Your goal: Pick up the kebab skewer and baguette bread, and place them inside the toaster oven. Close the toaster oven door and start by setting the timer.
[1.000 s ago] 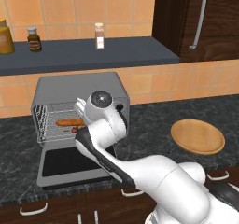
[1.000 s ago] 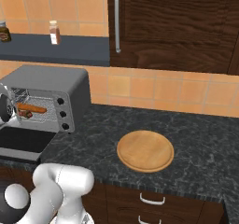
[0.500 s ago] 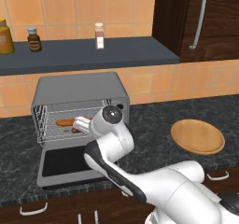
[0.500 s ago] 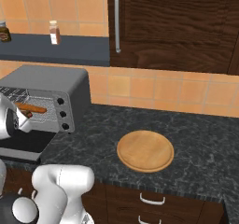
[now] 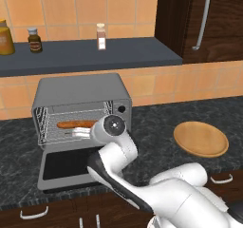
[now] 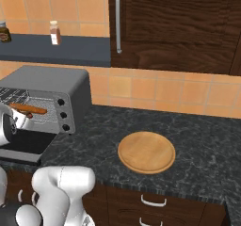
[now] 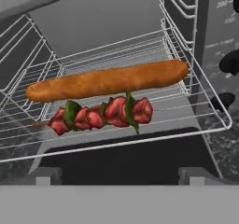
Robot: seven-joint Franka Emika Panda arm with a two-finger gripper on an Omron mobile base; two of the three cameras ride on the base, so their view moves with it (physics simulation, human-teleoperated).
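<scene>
Left base view: baguette bread [image 5: 76,124] lies on the toaster oven [image 5: 80,99] rack; toaster oven door [image 5: 71,167] hangs open.
Right base view: round wooden plate [image 6: 146,152] right of the oven.
Hand view: kebab skewer [image 7: 100,114] touches the baguette's front side; tool spread wide, empty.

— What's on the rack, counted?
— One baguette bread [image 7: 109,80] and one kebab skewer [image 7: 100,114], inside the one toaster oven [image 5: 83,110].
— Its door?
— One toaster oven door [image 5: 69,167], dropped open.
— Knobs?
— Three black knobs [image 6: 63,114] down the oven's front.
— On the counter [image 6: 197,140]?
— One round wooden plate [image 6: 146,152].
— And the shelf [image 5: 90,56]?
— Three containers: one yellow jar [image 5: 5,38], one dark bottle [image 5: 34,39], one shaker [image 5: 101,36].
</scene>
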